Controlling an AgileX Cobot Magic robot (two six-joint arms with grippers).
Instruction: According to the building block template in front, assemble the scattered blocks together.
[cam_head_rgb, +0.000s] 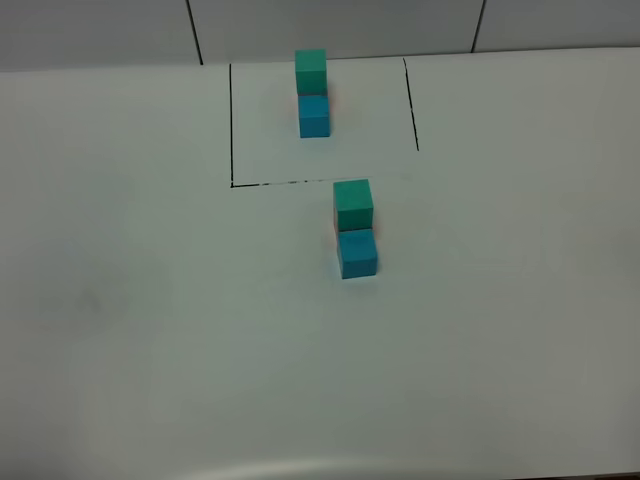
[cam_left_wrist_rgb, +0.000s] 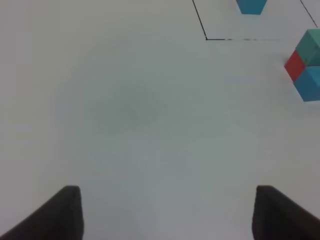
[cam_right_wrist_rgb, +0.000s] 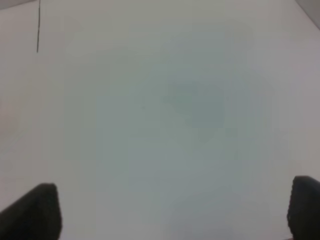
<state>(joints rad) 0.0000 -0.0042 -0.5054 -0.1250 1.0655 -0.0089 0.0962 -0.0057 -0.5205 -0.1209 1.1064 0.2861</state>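
The building block template stands at the back of the table inside thin black lines: a teal-green cube (cam_head_rgb: 311, 70) behind a blue cube (cam_head_rgb: 314, 116), with a sliver of red between them. In front of the lines, the scattered blocks sit joined together: green (cam_head_rgb: 352, 204), blue (cam_head_rgb: 357, 253), and red barely showing at their left side (cam_head_rgb: 337, 226). The left wrist view shows this group at its edge, with the red cube (cam_left_wrist_rgb: 295, 65) plainly visible. My left gripper (cam_left_wrist_rgb: 167, 215) is open over bare table, well apart from the blocks. My right gripper (cam_right_wrist_rgb: 172, 210) is open over bare table too.
The black outline (cam_head_rgb: 231, 120) marks the template area on the white table (cam_head_rgb: 150, 300); one stretch of the black line (cam_right_wrist_rgb: 38, 25) shows in the right wrist view. Neither arm appears in the high view.
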